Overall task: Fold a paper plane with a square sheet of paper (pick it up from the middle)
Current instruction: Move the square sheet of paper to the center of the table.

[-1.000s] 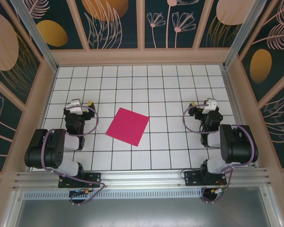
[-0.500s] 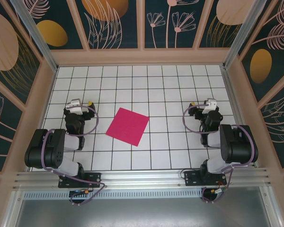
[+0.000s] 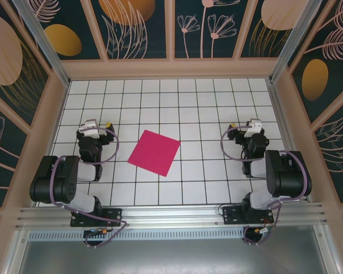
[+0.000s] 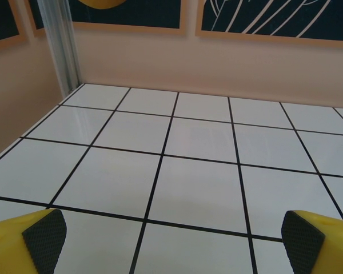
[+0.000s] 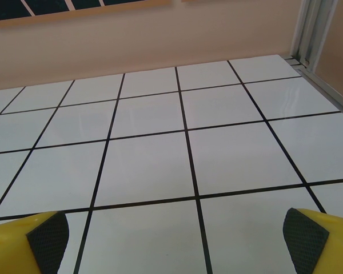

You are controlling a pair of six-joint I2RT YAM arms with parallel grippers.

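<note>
While left pincer [image 3: 95,129] and right pincer [image 3: 252,129] sit spread wide, empty: square sheet of paper [image 3: 154,152], flat, unfolded, on tabletop [image 3: 188,103] between them, turned corner-on; nearer the left, lying to its right.

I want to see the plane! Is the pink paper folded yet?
No, the pink paper lies flat as a plain square.

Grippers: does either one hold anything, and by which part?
Nothing is held. The left gripper and the right gripper are open, and the paper lies flat between them, untouched.
</note>
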